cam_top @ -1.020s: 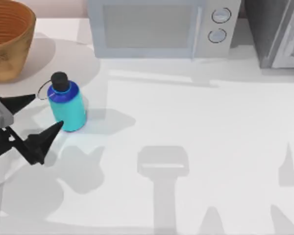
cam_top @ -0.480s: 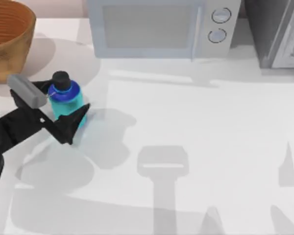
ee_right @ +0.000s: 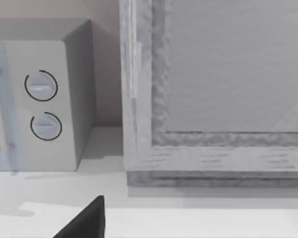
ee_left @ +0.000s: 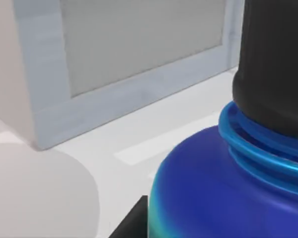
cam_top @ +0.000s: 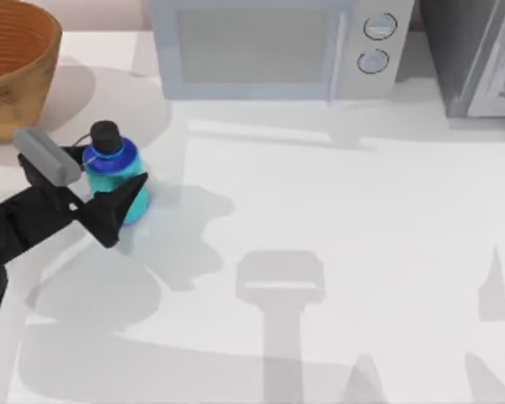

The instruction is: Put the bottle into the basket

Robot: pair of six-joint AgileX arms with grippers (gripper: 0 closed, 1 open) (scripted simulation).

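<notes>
Left gripper (cam_top: 101,187) at the table's (cam_top: 337,252) left side, fingers spread either side of the bottle (cam_top: 118,175); contact cannot be told. Bottle upright on the table between the fingers. Basket (cam_top: 15,67) beyond at far-left; microwave (cam_top: 278,46) behind

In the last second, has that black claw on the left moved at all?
Yes. The left end effector has moved up the top view toward the microwave and now sits around the bottle, which has stayed put below the basket.
</notes>
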